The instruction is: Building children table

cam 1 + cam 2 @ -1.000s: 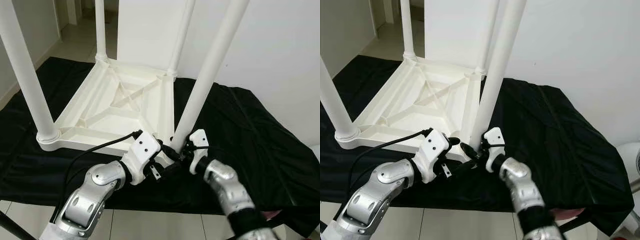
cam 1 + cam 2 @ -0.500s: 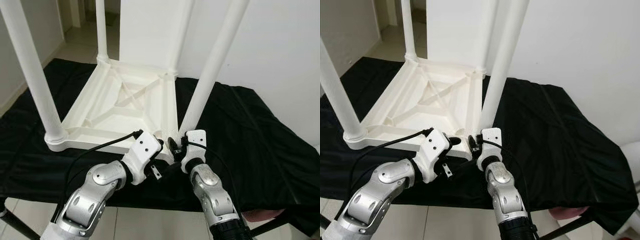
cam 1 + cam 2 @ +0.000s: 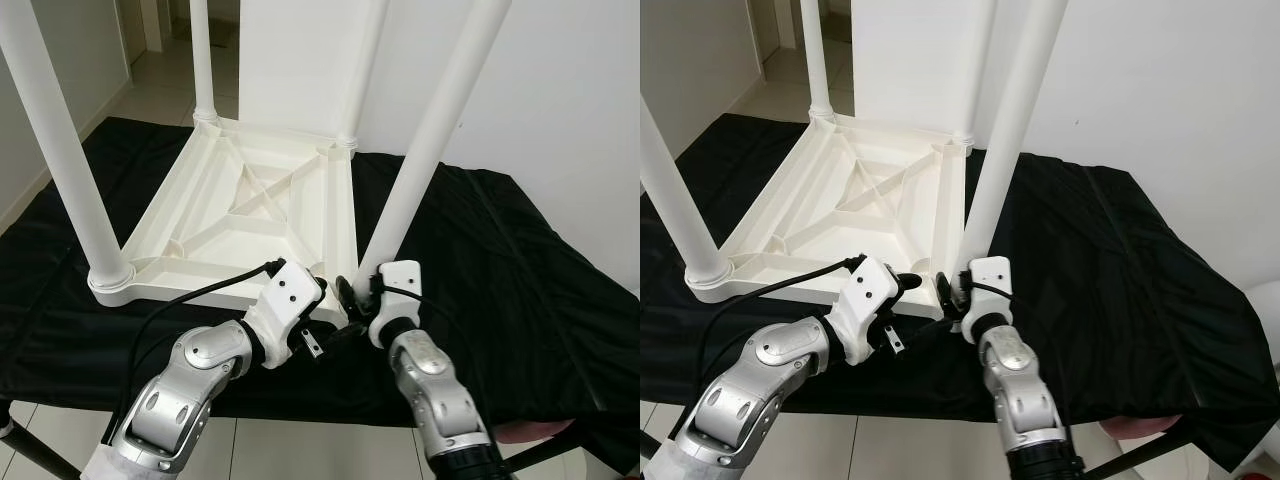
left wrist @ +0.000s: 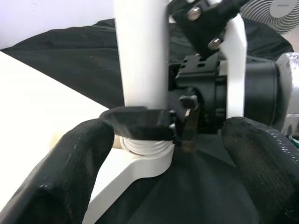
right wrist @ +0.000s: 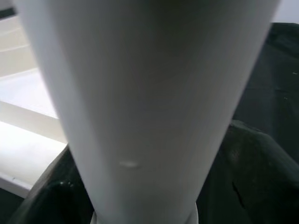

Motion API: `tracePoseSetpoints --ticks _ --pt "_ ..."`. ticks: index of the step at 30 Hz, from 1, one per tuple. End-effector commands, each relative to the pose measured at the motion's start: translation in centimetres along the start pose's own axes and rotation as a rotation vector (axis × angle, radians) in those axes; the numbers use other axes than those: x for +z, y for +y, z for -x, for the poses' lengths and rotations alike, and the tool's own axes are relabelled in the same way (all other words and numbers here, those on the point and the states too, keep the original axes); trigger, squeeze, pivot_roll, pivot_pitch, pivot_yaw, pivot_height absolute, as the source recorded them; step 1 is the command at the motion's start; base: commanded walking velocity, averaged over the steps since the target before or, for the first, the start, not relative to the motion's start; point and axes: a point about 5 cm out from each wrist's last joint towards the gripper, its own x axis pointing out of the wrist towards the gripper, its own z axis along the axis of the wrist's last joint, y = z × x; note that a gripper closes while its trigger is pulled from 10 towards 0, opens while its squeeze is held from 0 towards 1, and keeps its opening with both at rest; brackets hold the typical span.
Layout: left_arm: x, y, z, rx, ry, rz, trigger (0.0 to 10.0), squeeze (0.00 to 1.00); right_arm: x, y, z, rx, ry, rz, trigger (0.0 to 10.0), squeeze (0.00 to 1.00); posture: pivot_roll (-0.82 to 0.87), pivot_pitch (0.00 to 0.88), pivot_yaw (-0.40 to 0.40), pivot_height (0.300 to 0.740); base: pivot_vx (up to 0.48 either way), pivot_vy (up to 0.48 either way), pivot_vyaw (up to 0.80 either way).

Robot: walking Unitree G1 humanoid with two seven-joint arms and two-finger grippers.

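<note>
The upturned white table (image 3: 250, 205) lies on the black-draped counter (image 3: 520, 290), 4 legs pointing up. The near-right leg (image 3: 420, 185) rises toward 1 o'clock from its socket (image 4: 147, 154), its long axis leaning slightly. The right hand (image 4: 154, 123) is clenched round the leg's base; the left hand (image 4: 163, 163) sits at 9 o'clock of it, fingers (image 4: 70, 168) released and straddling the socket. Open cloth lies toward 3 o'clock; the counter's edge is close at 6 o'clock.
</note>
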Motion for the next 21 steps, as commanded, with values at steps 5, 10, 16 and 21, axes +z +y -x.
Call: tracePoseSetpoints --ticks 5,10,16,21 --pt "-0.1 0.1 -0.1 0.026 0.006 0.009 10.0 0.00 -0.4 -2.9 1.2 0.120 0.006 0.047 10.0 1.00 0.03 0.000 -0.144 0.740 0.000 0.000 0.00" --pt "-0.2 0.1 0.0 0.023 0.009 0.007 10.0 0.00 -1.1 -3.6 1.9 0.337 0.063 0.064 10.0 0.00 0.03 0.000 -0.135 0.740 0.000 0.000 0.00" --pt "-0.1 0.3 -0.1 0.016 0.011 0.000 10.0 0.00 -0.9 -3.6 1.2 0.494 0.053 0.158 10.0 0.00 0.03 0.000 -0.127 0.740 0.000 0.000 0.00" --pt "0.1 0.3 -0.2 0.012 0.006 -0.006 10.0 0.00 -0.7 -2.9 -0.8 0.561 0.044 0.201 10.0 0.00 0.04 0.000 -0.127 0.740 0.000 0.000 0.00"
